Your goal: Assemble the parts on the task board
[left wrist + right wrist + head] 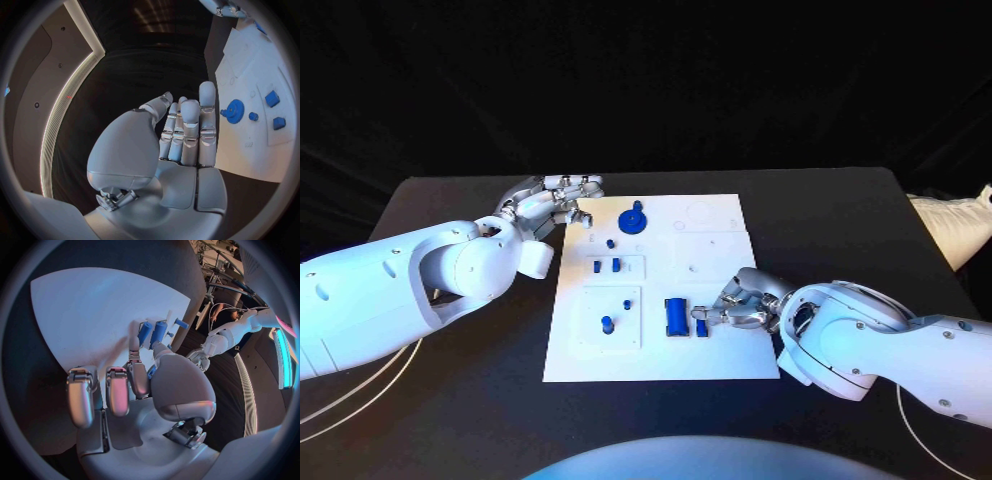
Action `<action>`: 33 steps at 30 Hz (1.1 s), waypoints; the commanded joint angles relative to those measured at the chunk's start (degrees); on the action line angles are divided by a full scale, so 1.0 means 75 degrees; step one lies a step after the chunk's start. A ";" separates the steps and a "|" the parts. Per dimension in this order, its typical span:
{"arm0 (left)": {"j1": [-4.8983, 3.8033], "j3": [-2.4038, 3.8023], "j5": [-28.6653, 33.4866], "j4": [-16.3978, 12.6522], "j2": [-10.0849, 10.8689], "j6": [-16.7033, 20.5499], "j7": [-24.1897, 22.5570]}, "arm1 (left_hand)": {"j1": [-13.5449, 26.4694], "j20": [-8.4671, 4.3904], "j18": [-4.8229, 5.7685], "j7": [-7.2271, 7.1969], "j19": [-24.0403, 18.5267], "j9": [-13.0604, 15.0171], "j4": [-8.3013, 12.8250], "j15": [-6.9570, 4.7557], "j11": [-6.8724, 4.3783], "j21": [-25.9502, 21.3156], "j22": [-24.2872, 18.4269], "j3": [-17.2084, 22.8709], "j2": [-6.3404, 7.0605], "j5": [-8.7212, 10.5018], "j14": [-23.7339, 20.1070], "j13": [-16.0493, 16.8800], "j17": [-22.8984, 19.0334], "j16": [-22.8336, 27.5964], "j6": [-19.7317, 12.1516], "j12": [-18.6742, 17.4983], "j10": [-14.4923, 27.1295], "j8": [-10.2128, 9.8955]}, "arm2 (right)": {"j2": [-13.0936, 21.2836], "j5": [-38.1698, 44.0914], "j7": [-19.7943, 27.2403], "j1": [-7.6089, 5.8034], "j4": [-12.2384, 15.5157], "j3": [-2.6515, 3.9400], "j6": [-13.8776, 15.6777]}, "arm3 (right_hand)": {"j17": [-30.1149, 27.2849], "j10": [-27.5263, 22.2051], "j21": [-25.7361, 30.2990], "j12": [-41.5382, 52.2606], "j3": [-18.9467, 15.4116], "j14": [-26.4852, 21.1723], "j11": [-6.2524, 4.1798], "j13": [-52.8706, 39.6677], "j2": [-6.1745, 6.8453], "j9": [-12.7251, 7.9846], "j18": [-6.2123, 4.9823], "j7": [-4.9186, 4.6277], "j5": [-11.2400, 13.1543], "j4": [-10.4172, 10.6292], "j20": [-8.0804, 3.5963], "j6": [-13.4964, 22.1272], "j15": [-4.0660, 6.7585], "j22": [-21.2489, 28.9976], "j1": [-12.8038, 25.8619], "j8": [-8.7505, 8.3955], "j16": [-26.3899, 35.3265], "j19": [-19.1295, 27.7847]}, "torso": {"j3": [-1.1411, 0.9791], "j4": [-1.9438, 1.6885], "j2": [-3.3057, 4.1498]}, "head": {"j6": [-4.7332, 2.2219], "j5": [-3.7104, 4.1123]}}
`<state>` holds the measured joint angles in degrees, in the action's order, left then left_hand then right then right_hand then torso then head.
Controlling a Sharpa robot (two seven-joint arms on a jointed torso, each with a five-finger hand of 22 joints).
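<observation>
The white task board [718, 350] lies in the middle of the black table. A blue gear [635, 220] sits near its far left corner, with small blue parts [606, 266] further in. My left hand [560, 200] hovers at that corner with straight fingers, holding nothing. In the left wrist view, the left hand's fingers [187, 130] point past the blue gear [235, 110]. My right hand [740, 305] hovers over the board's near right side, beside a long blue block [676, 317]. Its thumb and a finger are above a small blue part [702, 327]. The right wrist view shows the right hand's fingertips [134, 342] clear of the blue block [153, 332].
More small blue parts lie on the board's left half [607, 322]. Two square blue parts [272, 98] and a small round one [253, 116] sit nearer than the gear. White cables [358, 395] trail over the table's near left. Bare black table [862, 220] surrounds the board.
</observation>
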<state>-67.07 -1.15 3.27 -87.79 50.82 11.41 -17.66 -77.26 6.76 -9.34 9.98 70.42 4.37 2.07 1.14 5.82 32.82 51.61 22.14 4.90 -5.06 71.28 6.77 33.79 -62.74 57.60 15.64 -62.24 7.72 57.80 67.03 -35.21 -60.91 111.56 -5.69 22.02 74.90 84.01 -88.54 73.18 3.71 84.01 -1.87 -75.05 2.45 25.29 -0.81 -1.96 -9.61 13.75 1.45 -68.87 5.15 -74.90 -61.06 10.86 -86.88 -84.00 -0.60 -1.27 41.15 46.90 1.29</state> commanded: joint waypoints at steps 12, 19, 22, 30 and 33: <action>-0.0001 0.0004 -0.0018 0.0023 -0.0016 -0.0164 -0.0019 | -0.0076 -0.0009 -0.0138 0.0020 -0.0049 -0.0012 0.0009 -0.0019 0.0002 -0.0023 -0.0006 -0.0052 -0.0006 -0.0004 -0.0053 0.0009 -0.0008 0.0029 -0.0055 0.0052 0.0030 0.0039 | 0.0245 0.0136 0.0249 0.0004 0.0151 0.0001 -0.0695 | 0.1404 0.0144 -0.0037 -0.0013 -0.0447 0.0678 -0.0015 -0.0715 0.0029 0.0071 0.0048 -0.0021 0.0748 -0.0529 -0.0044 0.0095 0.0031 -0.1828 -0.1108 0.0076 -0.0018 -0.0658 | -0.0004 -0.0007 -0.0002 | 0.0014 0.0017; 0.0000 0.0003 -0.0044 0.0044 -0.0029 -0.0175 -0.0003 | -0.0076 -0.0009 -0.0138 0.0020 -0.0049 -0.0012 0.0009 -0.0019 0.0002 -0.0023 -0.0006 -0.0052 -0.0006 -0.0004 -0.0053 0.0009 -0.0008 0.0029 -0.0055 0.0052 0.0030 0.0039 | 0.0240 0.0181 0.0277 0.0005 0.0161 0.0001 -0.0885 | 0.1400 0.0143 -0.0037 -0.0014 -0.0502 0.0677 -0.0012 -0.0718 0.0024 0.0074 0.0048 -0.0025 0.0804 -0.0568 -0.0041 0.0101 0.0028 -0.1829 -0.1167 0.0078 -0.0016 -0.0658 | 0.0003 -0.0009 0.0002 | 0.0017 0.0015; 0.0000 0.0003 -0.0047 0.0051 -0.0031 -0.0175 0.0000 | -0.0076 -0.0009 -0.0138 0.0020 -0.0049 -0.0012 0.0009 -0.0019 0.0002 -0.0023 -0.0006 -0.0052 -0.0006 -0.0004 -0.0053 0.0009 -0.0008 0.0029 -0.0055 0.0052 0.0030 0.0039 | 0.0211 0.0188 0.0275 0.0005 0.0154 0.0001 -0.0919 | 0.1401 0.0142 -0.0035 -0.0016 -0.0508 0.0677 -0.0011 -0.0717 0.0021 0.0075 0.0047 -0.0026 0.0809 -0.0569 -0.0041 0.0101 0.0028 -0.1826 -0.1168 0.0078 -0.0016 -0.0656 | 0.0005 -0.0006 0.0003 | 0.0019 0.0014; 0.0000 0.0003 -0.0049 0.0047 -0.0035 -0.0176 0.0000 | -0.0076 -0.0009 -0.0138 0.0020 -0.0049 -0.0012 0.0009 -0.0019 0.0002 -0.0023 -0.0006 -0.0052 -0.0006 -0.0004 -0.0053 0.0009 -0.0008 0.0029 -0.0055 0.0052 0.0030 0.0039 | 0.0137 0.0265 0.0171 0.0005 0.0023 0.0001 -0.0850 | 0.1414 0.0155 -0.0048 0.0020 -0.0563 0.0680 -0.0010 -0.0742 -0.0117 0.0080 0.0052 -0.0027 0.0789 -0.0526 -0.0037 0.0092 0.0025 -0.1842 -0.1150 0.0088 -0.0025 -0.0668 | 0.0009 -0.0010 0.0004 | 0.0014 0.0024; 0.0000 0.0003 -0.0050 0.0044 -0.0033 -0.0172 0.0002 | -0.0076 -0.0009 -0.0138 0.0020 -0.0049 -0.0012 0.0009 -0.0019 0.0002 -0.0023 -0.0006 -0.0052 -0.0006 -0.0004 -0.0053 0.0009 -0.0008 0.0029 -0.0055 0.0052 0.0030 0.0039 | 0.0128 0.0254 0.0127 0.0004 -0.0065 0.0001 -0.0818 | 0.1411 0.0172 -0.0045 0.0065 -0.0610 0.0680 -0.0013 -0.0772 -0.0254 0.0085 0.0051 -0.0022 0.0745 -0.0472 -0.0036 0.0086 0.0026 -0.1839 -0.1123 0.0095 -0.0023 -0.0665 | 0.0010 -0.0013 0.0003 | 0.0008 0.0014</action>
<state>-67.07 -1.16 3.18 -87.34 50.66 11.19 -17.46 -77.26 6.76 -9.34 9.98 70.42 4.38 2.07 1.14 5.82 32.83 51.62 22.14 4.90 -5.06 71.27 6.75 33.80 -62.74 57.60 15.64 -62.24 7.72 58.82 68.03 -33.89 -60.90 111.32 -5.68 16.48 74.93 84.00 -88.54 73.47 -0.55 84.02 -1.86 -75.18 1.44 25.83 -0.81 -2.14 -3.84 10.28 1.46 -68.69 5.13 -74.93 -69.46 11.29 -86.88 -84.00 -0.54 -1.33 41.17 46.99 1.46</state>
